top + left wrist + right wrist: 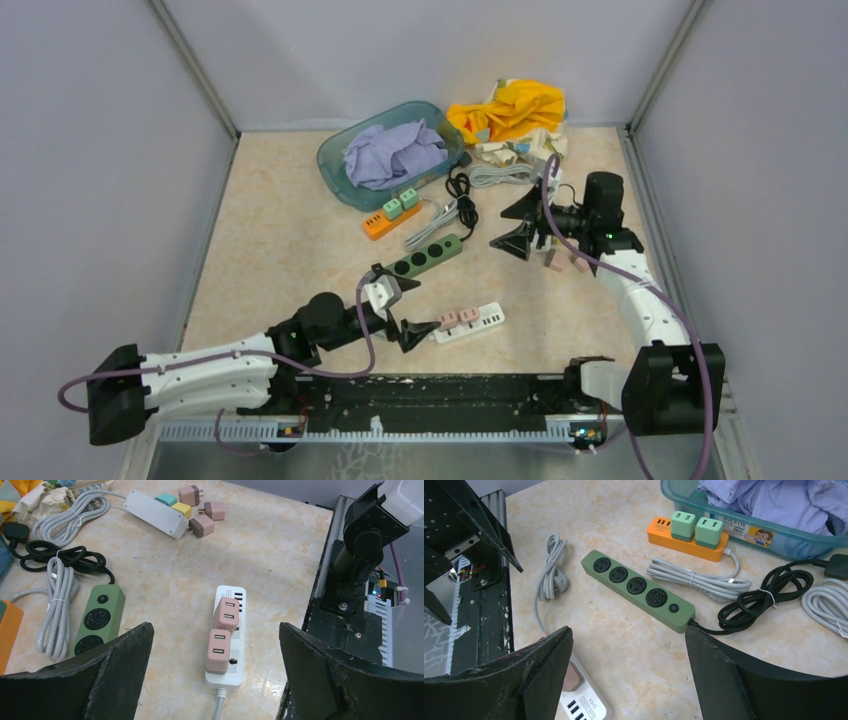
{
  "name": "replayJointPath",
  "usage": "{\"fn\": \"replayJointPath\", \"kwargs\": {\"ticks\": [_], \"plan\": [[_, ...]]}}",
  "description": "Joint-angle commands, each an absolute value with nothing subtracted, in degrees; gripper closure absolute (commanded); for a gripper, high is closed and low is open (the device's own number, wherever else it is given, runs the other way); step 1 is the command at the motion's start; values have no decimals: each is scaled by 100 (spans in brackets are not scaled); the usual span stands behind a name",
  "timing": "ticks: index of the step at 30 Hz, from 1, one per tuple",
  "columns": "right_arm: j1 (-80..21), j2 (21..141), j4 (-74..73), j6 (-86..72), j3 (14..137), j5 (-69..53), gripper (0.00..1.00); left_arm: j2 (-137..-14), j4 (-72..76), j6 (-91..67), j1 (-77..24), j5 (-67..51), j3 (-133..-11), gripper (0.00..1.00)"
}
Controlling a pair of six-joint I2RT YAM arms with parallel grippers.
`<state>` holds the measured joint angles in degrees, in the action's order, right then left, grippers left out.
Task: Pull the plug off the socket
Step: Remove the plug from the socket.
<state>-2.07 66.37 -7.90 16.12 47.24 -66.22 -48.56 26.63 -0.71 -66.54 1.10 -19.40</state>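
A white power strip (235, 666) lies near the table's front with two pink plugs in it, the nearer (218, 651) and the farther (226, 614). It also shows in the top view (485, 319) with the pink plugs (457, 318). My left gripper (215, 630) is open, its jaws wide on either side of the strip and above it, touching nothing; it also shows in the top view (418, 305). My right gripper (628, 630) is open and empty, above the table to the right of the green strip; it also shows in the top view (500, 228).
A green power strip (425, 255) with a black cable (764, 600) lies mid-table. An orange strip (686, 544) holds two green plugs beside a teal basin (335, 165) of purple cloth. A second white strip (155, 512) with loose pink plugs (202, 526), grey coiled cables (55, 605) and yellow cloth (515, 108) lie behind.
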Motion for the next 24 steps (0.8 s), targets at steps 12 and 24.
{"fn": "replayJointPath", "kwargs": {"ticks": [12,24], "plan": [[-171,6446,-408,1877,4685,-7378,16,-4924,3041,-140,-6664,190,-1822,0],[-184,6441,-415,2075,4576,-7629,15,-5051,3163,-74,-6650,80,-1706,0]]}}
